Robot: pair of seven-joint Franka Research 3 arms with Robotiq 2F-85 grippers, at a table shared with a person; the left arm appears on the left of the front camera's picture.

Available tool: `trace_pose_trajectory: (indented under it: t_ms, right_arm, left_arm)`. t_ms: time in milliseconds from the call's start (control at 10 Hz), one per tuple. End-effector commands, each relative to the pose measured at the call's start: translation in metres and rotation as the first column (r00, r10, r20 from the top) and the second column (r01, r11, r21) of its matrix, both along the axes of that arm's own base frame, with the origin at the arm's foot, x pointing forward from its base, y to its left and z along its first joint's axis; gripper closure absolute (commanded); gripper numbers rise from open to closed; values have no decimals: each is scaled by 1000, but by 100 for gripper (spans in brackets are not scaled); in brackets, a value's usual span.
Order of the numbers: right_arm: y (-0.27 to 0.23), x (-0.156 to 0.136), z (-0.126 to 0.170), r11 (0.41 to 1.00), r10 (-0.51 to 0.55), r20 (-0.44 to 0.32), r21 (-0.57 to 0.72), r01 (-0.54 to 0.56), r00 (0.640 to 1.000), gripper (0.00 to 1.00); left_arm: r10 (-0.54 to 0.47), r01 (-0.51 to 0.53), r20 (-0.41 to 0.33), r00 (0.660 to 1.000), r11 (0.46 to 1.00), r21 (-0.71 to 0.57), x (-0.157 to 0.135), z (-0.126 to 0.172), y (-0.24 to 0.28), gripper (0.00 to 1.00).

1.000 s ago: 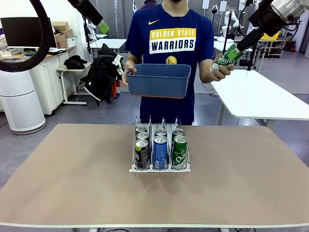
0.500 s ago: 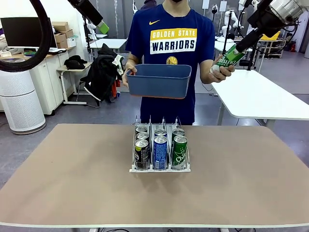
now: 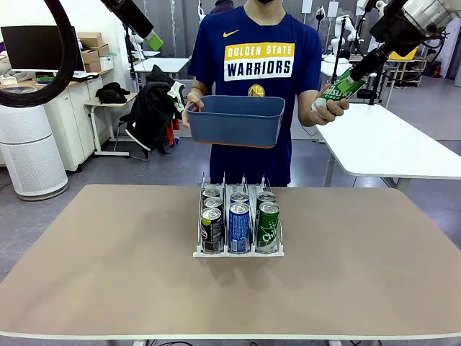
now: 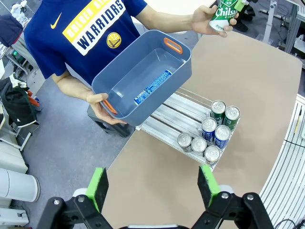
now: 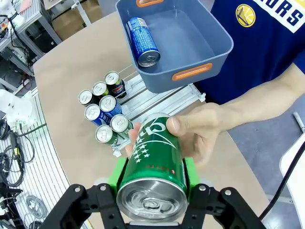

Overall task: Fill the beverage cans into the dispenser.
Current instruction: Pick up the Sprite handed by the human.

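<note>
My right end effector (image 5: 153, 177) is clamped on a green can (image 5: 155, 157), held up high off to my right, beyond the tabletop (image 3: 108, 274). The person's hand (image 5: 200, 133) also grips that can from the other end. Their other hand holds a blue-grey bin (image 3: 238, 119) above the far end of the dispenser (image 3: 238, 253), with one blue can (image 5: 143, 42) lying inside. The dispenser sits mid-tabletop, with seven cans (image 3: 239, 227) packed at the near end of its three lanes. My left end effector (image 4: 152, 183) hangs high, jaws spread wide, holding nothing.
</note>
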State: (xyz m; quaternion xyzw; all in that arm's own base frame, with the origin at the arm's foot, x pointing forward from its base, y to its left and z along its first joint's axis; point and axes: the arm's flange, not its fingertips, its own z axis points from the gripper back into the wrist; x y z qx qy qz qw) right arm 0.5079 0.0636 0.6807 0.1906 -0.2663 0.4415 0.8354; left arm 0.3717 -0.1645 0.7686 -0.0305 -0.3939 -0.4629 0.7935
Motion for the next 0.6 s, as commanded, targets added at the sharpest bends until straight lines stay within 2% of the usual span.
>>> trace_pose_trajectory:
  t_ms: [0,100,300,500]
  right_arm:
    - [-1,-1,3,1000,5,-19,17,-5,1000,94]
    - [0,-2,2,1000,9,-10,26,-9,1000,100]
    - [0,-2,3,999,47,-27,16,-47,999,100]
    - [0,-1,0,1000,7,-5,1,-7,1000,100]
  left_arm:
    - [4,-4,-3,1000,1000,1,0,-2,1,0]
    - [4,-4,-3,1000,1000,1,0,-2,1,0]
    - [4,-4,-3,1000,1000,1,0,-2,1,0]
    - [4,-4,-3,1000,1000,1,0,-2,1,0]
